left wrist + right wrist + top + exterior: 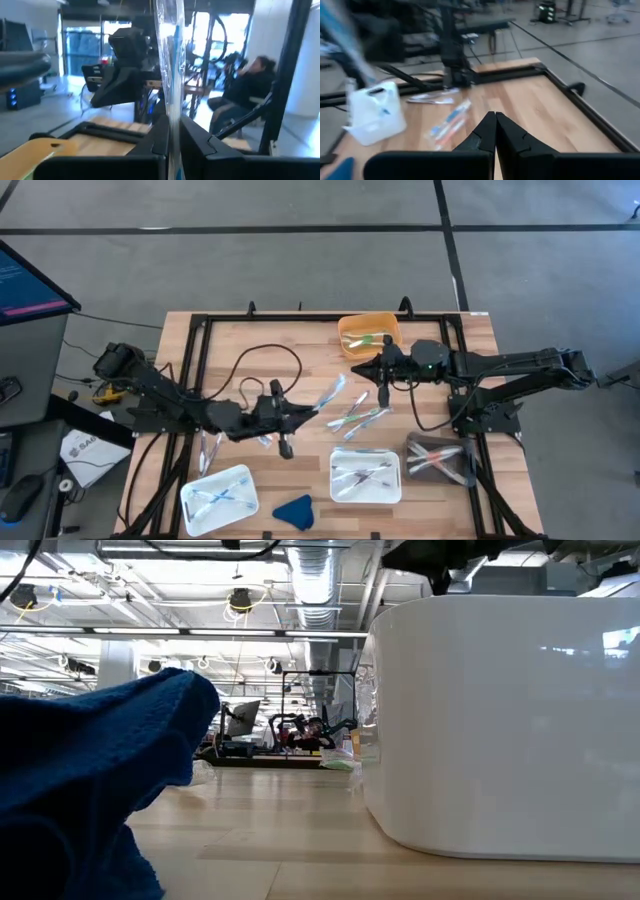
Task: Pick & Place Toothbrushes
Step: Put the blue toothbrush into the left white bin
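My left gripper (pixel 306 413) is over the middle of the table, shut on a toothbrush in a clear wrapper with a blue accent (pixel 170 75). That toothbrush (pixel 330 392) sticks out past the fingers toward the far right. A few loose toothbrushes (pixel 360 417) lie flat on the wood nearby and show in the right wrist view too (pixel 447 122). More toothbrushes lie in the two white trays (pixel 365 475) (pixel 218 498), the orange bin (pixel 368 335) and the dark tray (pixel 440 458). My right gripper (pixel 384 372) (pixel 495 127) hangs shut and empty by the orange bin. My left gripper pinches the wrapped toothbrush near one end (pixel 172 132) between its two fingers (pixel 155 142). The fingers come about level from the table's left. The rest of the toothbrush runs on beyond the fingertips, lifted clear of the table.
A blue cloth lump (pixel 293 510) (pixel 90 770) lies at the near edge between the white trays; the right one's wall (pixel 500 720) fills the low view. A black cable (pixel 262 365) loops over the table's left half. A black frame (pixel 200 330) borders the wood. A seated person (pixel 250 80) is beyond the table.
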